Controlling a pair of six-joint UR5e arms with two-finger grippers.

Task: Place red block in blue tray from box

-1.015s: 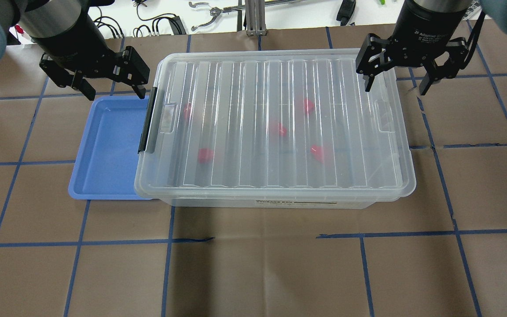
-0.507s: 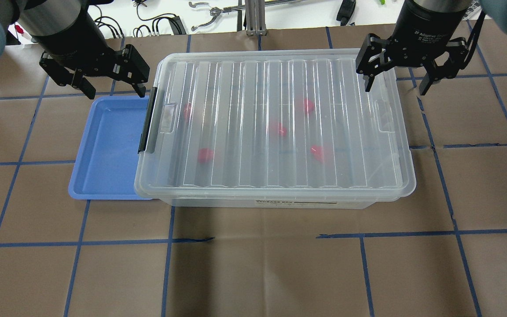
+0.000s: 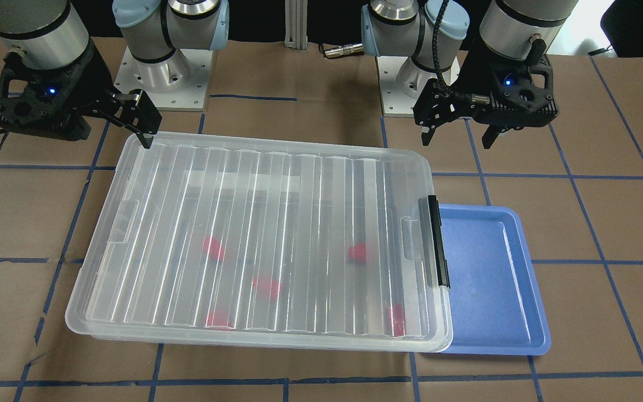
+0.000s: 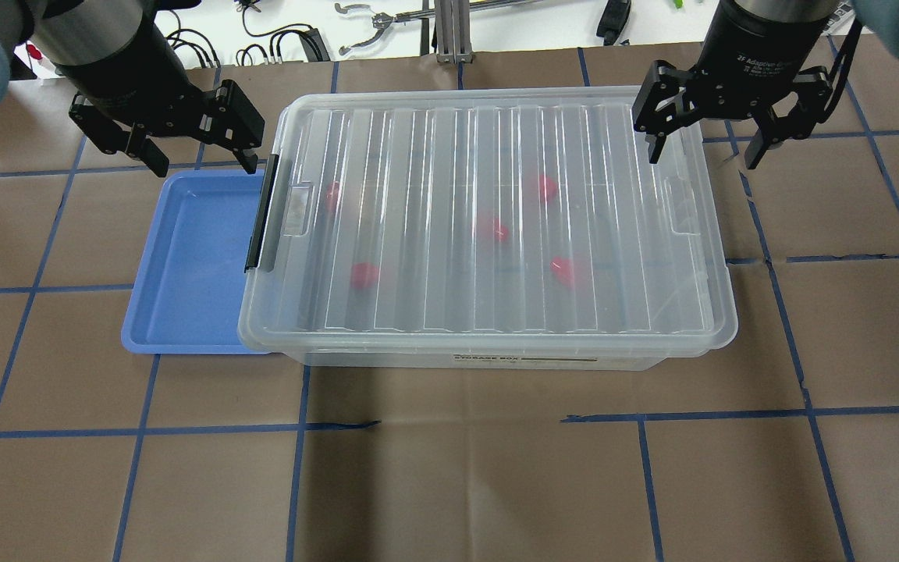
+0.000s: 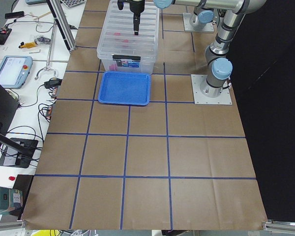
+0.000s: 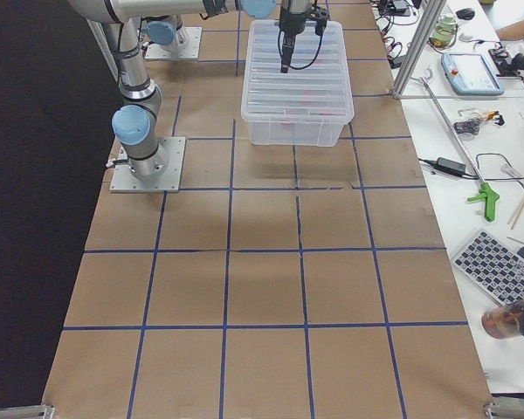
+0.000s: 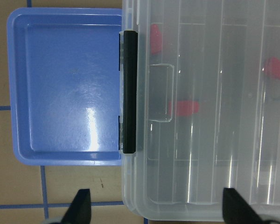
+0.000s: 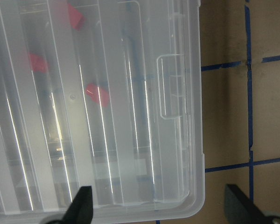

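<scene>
The clear box (image 4: 488, 226) stands mid-table with its ribbed lid shut and a black latch (image 4: 262, 215) on its left end. Several red blocks (image 4: 365, 275) show blurred through the lid. The blue tray (image 4: 184, 265) lies empty at the box's left end, its edge tucked under the box rim. My left gripper (image 4: 204, 165) is open and empty above the tray's far edge, beside the latch (image 7: 129, 93). My right gripper (image 4: 701, 158) is open and empty, straddling the box's far right corner (image 8: 191, 205).
Brown paper with a blue tape grid (image 4: 449, 421) covers the table. Cables and tools (image 4: 371, 31) lie on the white bench beyond the far edge. The arm bases (image 3: 411, 84) stand on the near side of the box.
My right gripper has edged very slightly to the right. The left gripper, box, tray and blocks have not moved.
</scene>
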